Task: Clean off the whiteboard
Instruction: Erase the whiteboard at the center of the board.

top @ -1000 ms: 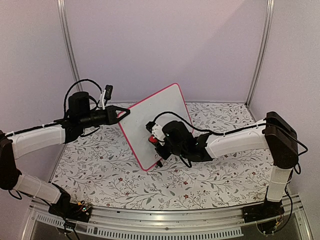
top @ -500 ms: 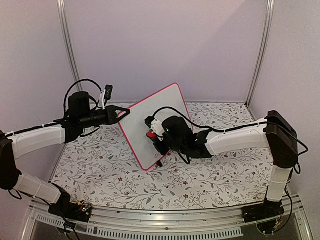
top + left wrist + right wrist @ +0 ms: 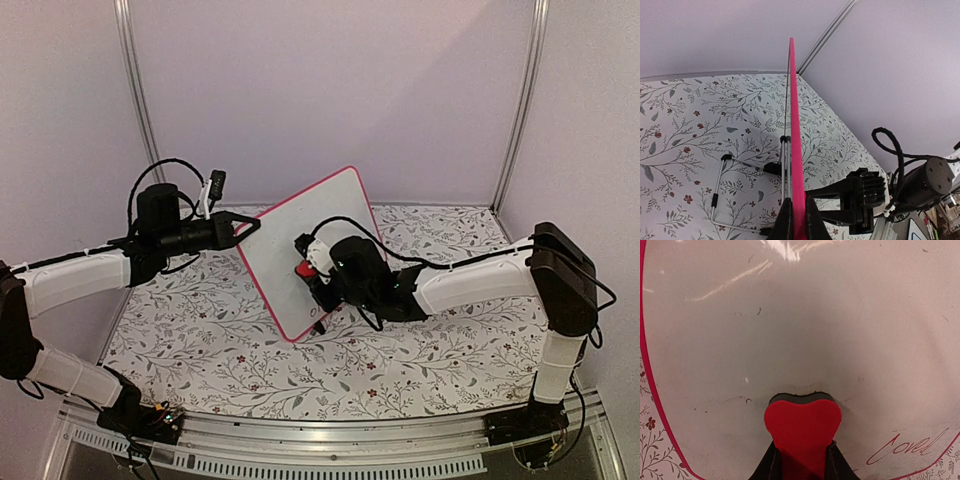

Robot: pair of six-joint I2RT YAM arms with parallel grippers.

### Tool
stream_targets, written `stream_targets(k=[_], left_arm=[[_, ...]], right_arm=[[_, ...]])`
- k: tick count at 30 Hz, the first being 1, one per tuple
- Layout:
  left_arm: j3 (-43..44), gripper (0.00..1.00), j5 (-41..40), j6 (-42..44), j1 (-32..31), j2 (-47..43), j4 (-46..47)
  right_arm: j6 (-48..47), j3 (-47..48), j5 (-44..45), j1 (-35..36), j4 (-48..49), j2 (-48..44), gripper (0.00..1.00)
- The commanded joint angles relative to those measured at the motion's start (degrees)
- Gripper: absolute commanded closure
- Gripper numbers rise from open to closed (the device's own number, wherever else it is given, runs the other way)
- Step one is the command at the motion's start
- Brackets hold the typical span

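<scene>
The board (image 3: 318, 235) tilts up mid-surface (image 3: 200, 340), L pincer (image 3: 250, 226) clamped shut on its 9 o'clock edge. R pincer (image 3: 801, 460) grips a red heart eraser (image 3: 802, 422), pressed to the face. Not done yet, I'd say: red handwriting to the lower right, faint specks approx 11 o'clock of the eraser.

Floral-patterned table (image 3: 200, 350) of grey sprigs and small red blossoms, hemmed by pale lilac walls (image 3: 330, 90) with metal corner posts (image 3: 137, 90), a silver rail (image 3: 330, 435) along the near edge.
</scene>
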Motion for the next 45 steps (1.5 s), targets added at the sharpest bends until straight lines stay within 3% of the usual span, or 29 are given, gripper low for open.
stream_targets(k=[1,13,30,45], left_arm=[[0.2,1.0,7.9,-2.9,-1.3,-1.3,2.3],[-0.2,1.0,8.0,-3.3,-1.1,-1.6,2.7],[-0.1,1.0,7.6,-3.1,-1.1,-1.8,2.5],[0.0,1.0,7.9,-3.2,-1.1,-1.3,2.6]], right_arm=[[2.9,-4.6,-1.2,-1.1,-0.4,-1.0,0.76],[5.2,-8.6,-0.5,-1.0,1.1,-2.2,0.77],[0.0,3.1,0.0,-3.1,-0.6,-0.6,0.76],[5.5,-11.3,-5.9,-3.3,3.4,-3.7,0.77]])
